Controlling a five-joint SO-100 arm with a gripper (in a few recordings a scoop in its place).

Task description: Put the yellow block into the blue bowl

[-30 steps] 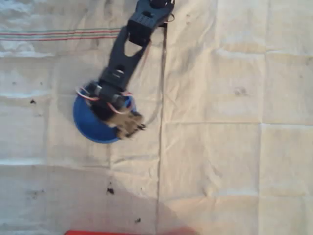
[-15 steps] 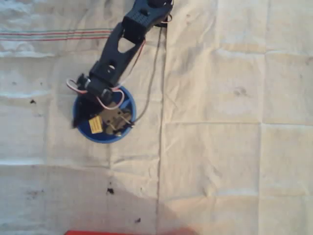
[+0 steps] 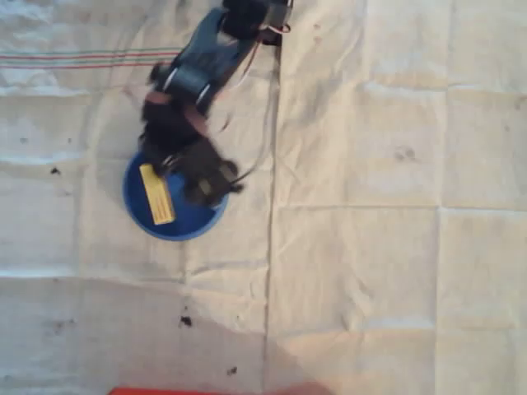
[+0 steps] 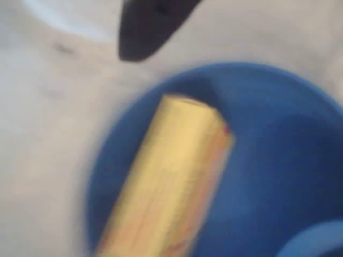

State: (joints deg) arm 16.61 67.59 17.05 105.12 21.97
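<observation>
Your yellow block (image 3: 156, 194) is sitting inside the blue bowl (image 3: 198, 224) at this point, lying flat on the bowl floor in the left half as the overhead view shows it. Nothing is touching it that I can see. The gripper (image 3: 210, 177) is over the bowl's upper right part, blurry and dark, so I can't tell if the jaws are apart or together. In the wrist view there's one dark fingertip (image 4: 147, 27) at the top of the frame, above the bowl rim and clear of the block, and the block lies in the left part of the bowl.

Handling-wise, it looks like a stiff, light little bar with flat faces, probably wood or plastic, nothing fragile. If you ever need to grab it again, I'd take it across the narrow width, around the middle of its length, so it doesn't swing in the jaws. The bowl looks like smooth plastic, so the block may slide around a bit in there.

Orientation: in the overhead view its long axis runs nearly top to bottom, leaning slightly, upper end toward the left and lower end toward the right. In the wrist view it runs diagonally, lower left to upper right.

Judging by that, the drop looks done.
</observation>
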